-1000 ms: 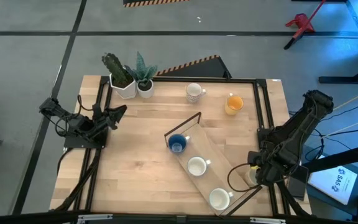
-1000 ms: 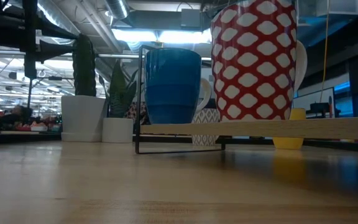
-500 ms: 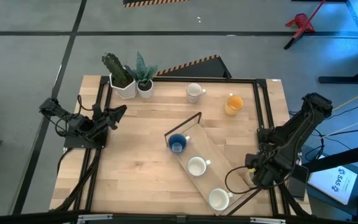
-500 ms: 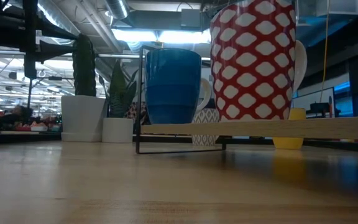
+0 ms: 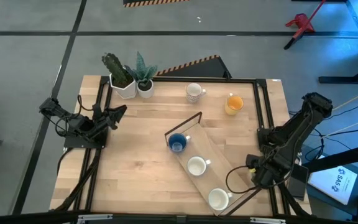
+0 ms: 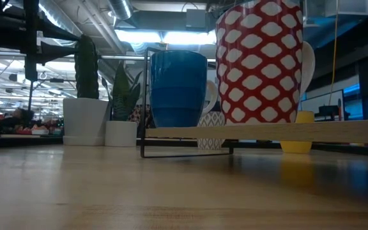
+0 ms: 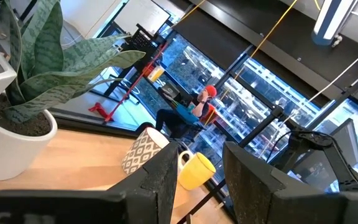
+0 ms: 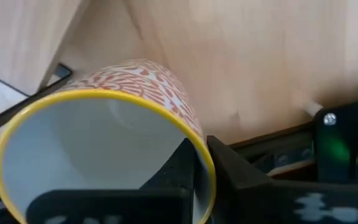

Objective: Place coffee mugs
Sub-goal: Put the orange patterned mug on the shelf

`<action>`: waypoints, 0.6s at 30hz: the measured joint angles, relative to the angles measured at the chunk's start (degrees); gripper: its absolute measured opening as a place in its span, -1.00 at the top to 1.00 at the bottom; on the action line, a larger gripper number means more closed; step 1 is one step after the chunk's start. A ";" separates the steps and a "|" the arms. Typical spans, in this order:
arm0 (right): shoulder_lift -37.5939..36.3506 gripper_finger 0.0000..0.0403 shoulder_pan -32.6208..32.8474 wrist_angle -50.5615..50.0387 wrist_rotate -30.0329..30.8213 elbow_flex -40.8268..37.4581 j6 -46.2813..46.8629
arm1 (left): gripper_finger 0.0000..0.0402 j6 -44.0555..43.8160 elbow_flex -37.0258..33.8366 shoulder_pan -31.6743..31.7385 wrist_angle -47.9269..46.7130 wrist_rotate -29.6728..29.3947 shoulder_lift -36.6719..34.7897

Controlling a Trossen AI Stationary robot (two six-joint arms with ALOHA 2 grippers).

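I am holding the right gripper (image 8: 201, 163) pinched on the rim of a yellow-rimmed orange-patterned mug (image 8: 104, 134), just off the right side of the wooden rack (image 5: 205, 163). On the rack are standing a blue mug (image 5: 177, 144) and two white mugs (image 5: 197, 166); beyond its far end sit a patterned mug (image 5: 194, 92) and an orange mug (image 5: 233, 103). The left gripper (image 7: 197, 171) is waiting well left of the rack, fingers seemingly slightly apart.

Two white pots (image 5: 135, 88) with green plants are standing together at the wooden table's (image 5: 135, 155) far left corner, touching each other.
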 joint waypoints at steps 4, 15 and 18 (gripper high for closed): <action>-1.69 0.97 0.00 -2.83 0.48 -0.13 1.73 | 0.40 0.01 0.00 0.00 -0.06 0.00 0.01; -9.72 0.99 -1.03 -17.97 10.20 6.49 7.51 | 0.40 -0.01 0.00 0.00 -0.07 0.01 0.01; -9.96 0.99 -3.92 -18.82 11.83 10.32 -2.81 | 0.40 -0.02 0.00 0.00 -0.07 0.02 0.02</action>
